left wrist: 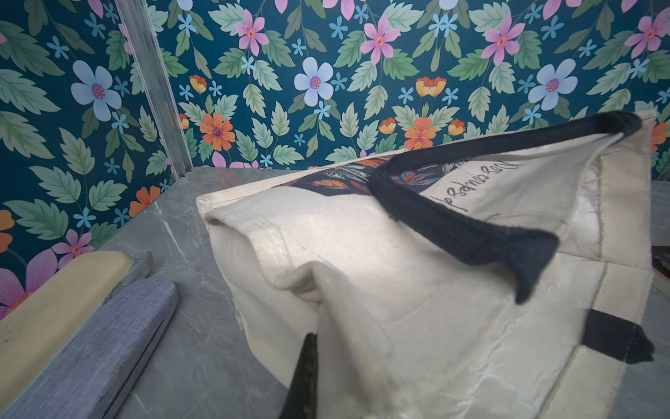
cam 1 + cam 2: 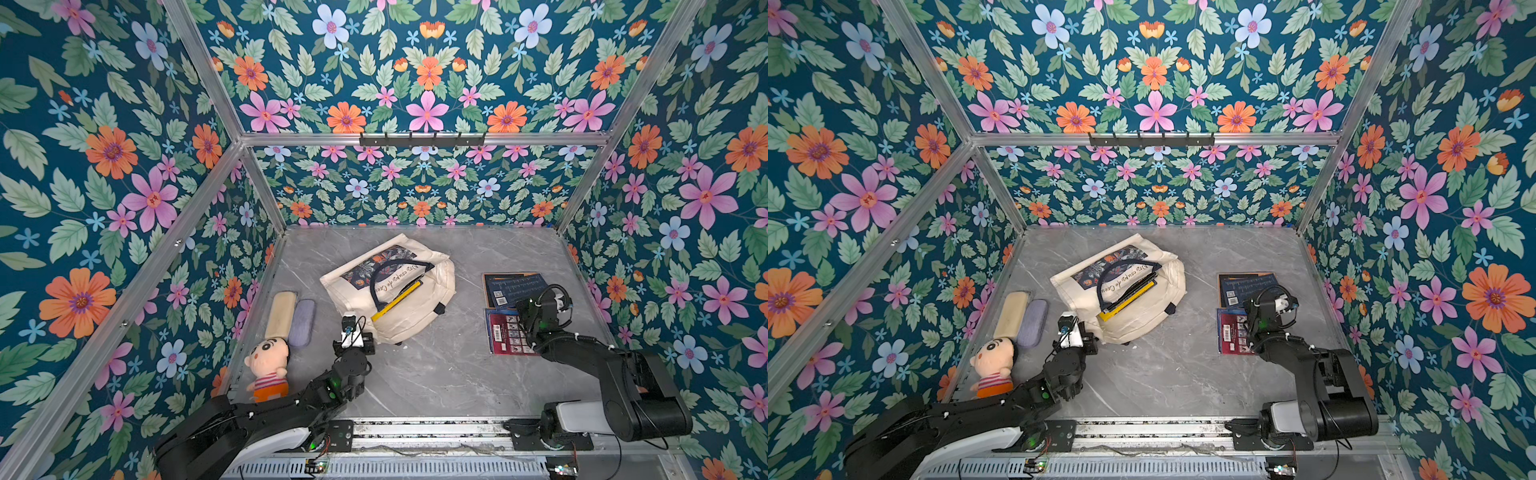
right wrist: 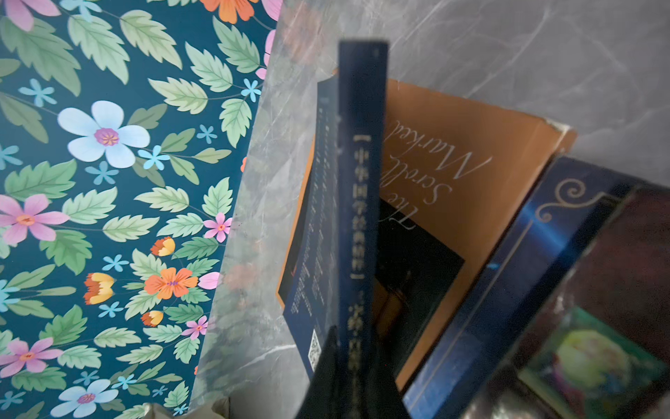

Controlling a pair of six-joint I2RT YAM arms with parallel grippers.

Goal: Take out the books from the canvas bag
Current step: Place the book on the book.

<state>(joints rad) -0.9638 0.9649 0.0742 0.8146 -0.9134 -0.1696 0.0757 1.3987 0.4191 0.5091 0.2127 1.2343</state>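
Cream canvas bag, top views: slumped in the middle of the bench, mouth turned toward the arms.
Inside it, top views: books in the bag poke from the mouth, one yellow-edged and one dark. Any others are hidden.
Out so far, top views: a red book and others lie near the bench's right edge, well apart from the bag.
Left gripper, top views: at the bag's near corner.
Right gripper, top views: over the removed books.
Left wrist view: jaws pinched tight on a fold of the bag's rim, navy handle draped beyond. Only a sliver of the removed books shows from here, at the right edge.
Right wrist view: jaws clamped on a blue book, spine toward the camera, above an orange book. A navy book lies alongside. Whether the blue book touches the orange one I cannot tell.
Other containers: a cream case and a grey case lie closed side by side, contents unseen, next to a plush doll.
Progress, as I judge it: well under way, with several books out, one in hand and at least two left to pull.
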